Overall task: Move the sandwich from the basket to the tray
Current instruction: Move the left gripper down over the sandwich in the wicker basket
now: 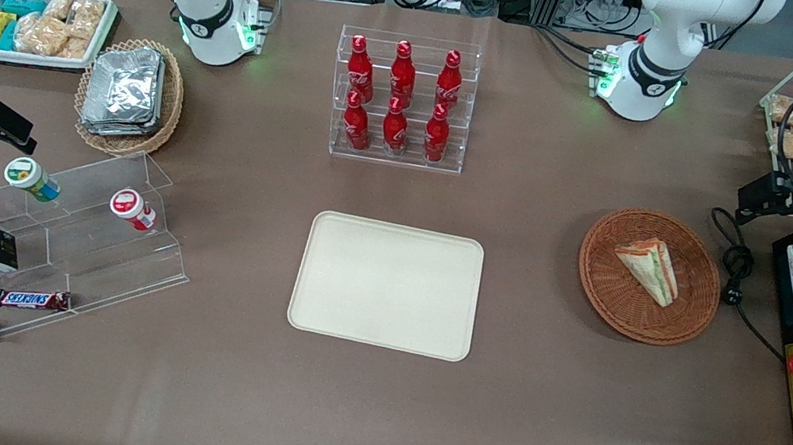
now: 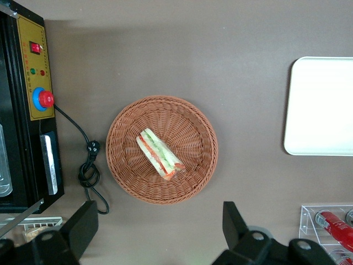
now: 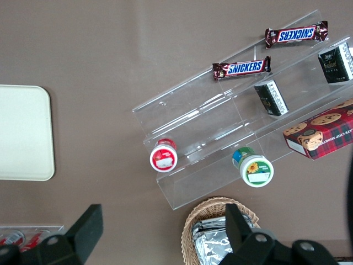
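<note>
Tray lies bare on the counter, nearest the front camera; sandwich lies in the basket, toward the working arm's end; gripper hovers high above the basket, fingers spread wide, holding nothing.

My L arm's up high at the working end of the table, wrist aimed straight down. Gripper hangs well above the tabletop, fingers spread wide apart, nothing between them, touching nothing.
</note>
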Available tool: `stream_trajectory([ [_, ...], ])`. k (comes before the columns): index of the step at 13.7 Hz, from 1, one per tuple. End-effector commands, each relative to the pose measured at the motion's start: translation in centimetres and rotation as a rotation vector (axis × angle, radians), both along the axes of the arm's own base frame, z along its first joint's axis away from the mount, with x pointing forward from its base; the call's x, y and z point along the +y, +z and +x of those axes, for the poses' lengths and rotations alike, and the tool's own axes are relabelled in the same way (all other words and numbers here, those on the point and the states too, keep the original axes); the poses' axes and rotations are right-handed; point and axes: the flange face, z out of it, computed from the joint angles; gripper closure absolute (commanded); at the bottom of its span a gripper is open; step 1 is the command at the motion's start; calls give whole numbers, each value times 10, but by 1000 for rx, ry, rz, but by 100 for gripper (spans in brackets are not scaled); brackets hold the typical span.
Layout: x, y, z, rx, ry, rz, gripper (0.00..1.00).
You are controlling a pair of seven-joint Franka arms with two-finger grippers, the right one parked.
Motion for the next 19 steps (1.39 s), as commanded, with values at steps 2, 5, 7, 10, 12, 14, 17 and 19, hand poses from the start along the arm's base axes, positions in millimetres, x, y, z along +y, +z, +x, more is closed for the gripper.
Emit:
stream_trajectory([
  [2, 4, 6, -5, 8, -5, 5, 0],
  [5, 14, -11, -3, 41, 15, 23, 0],
  [7, 21, -34, -2, 66, 33, 41, 0],
  [10, 35, -73, -5, 60, 111, 43, 0],
  [12, 34, -100, -15, 28, 170, 44, 0],
  [14, 32, -131, -24, 4, 260, 46, 0],
  [17, 30, -183, -36, -33, 340, 38, 0],
  [19, 29, -210, -44, -32, 374, 41, 0],
])
